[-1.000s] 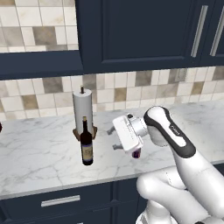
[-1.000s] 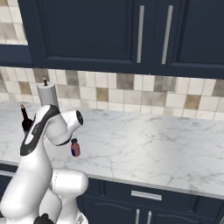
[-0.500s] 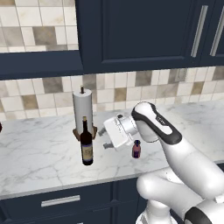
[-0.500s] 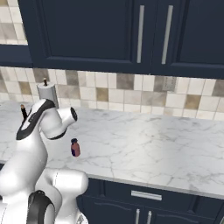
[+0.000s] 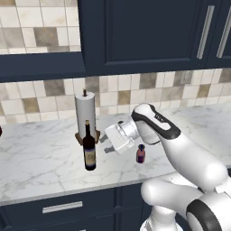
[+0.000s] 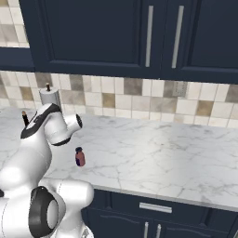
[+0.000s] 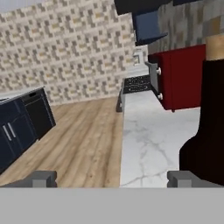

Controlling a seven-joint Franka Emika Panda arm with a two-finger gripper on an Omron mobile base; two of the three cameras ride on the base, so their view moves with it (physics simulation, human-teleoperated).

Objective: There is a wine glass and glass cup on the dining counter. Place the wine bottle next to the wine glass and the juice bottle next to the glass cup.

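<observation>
The tool [image 5: 103, 143] is open, with its two fingers spread wide and nothing between them. It points sideways at the wine bottle [image 5: 89, 146] and sits just beside it, low over the tabletop [image 5: 40, 158]. I cannot tell if a finger touches the bottle.

The wine bottle is tall and dark with a tan label. It stands upright near the front edge of the white marble tabletop. Right behind it is a white paper towel roll [image 5: 85, 113] on a brown stand.

The juice bottle [image 5: 140, 154] is tiny, with a dark cap and a pinkish-red body. It stands upright on the tabletop too, on the other side of the tool from the wine bottle, under the bent arm. In the right base view the juice bottle [image 6: 80, 156] stands alone on the marble, near the front edge, and the top of the wine bottle [image 6: 24, 118] peeks out beside the arm.

In the hand view the wine bottle [image 7: 210, 127] is a big dark shape at the right side, close to the right fingertip [image 7: 183, 178]. Past it are the marble top, a red box shape [image 7: 181, 76] and a wood floor [image 7: 83, 140].

Behind the tabletop is a wall of tan and grey tiles [image 5: 149, 92], with dark blue cupboards [image 5: 144, 36] above.
</observation>
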